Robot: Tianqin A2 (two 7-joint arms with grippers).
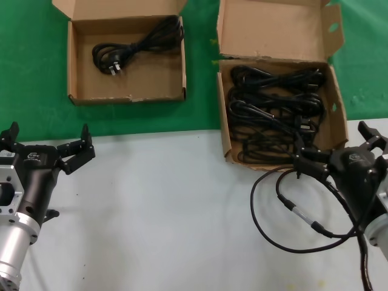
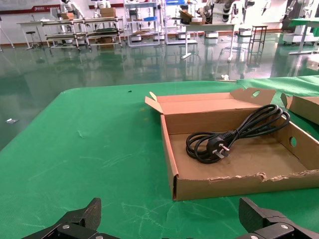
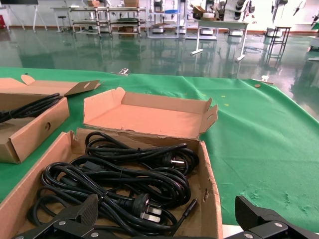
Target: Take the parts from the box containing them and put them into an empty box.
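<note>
The larger cardboard box (image 1: 223,121) with the notched lid flap stands at the far right and holds several black power cords (image 1: 276,109). The smaller box (image 1: 76,60) at the far left holds one bundled cord (image 1: 136,42) with its plug. My right gripper (image 1: 333,145) is open and empty, over the larger box's near right corner; in the right wrist view (image 3: 167,206) it hangs above the cords (image 3: 129,179). My left gripper (image 1: 48,136) is open and empty over the white table's back edge, short of the smaller box (image 2: 224,186) and its cord (image 2: 219,144).
The smaller box stands on a green mat (image 1: 30,73), the larger one across its near edge; a white table surface (image 1: 157,212) lies nearer me. The robot's thin black cable with a silver connector (image 1: 303,218) loops over the white surface beside the right arm. The smaller box also shows in the right wrist view (image 3: 30,129).
</note>
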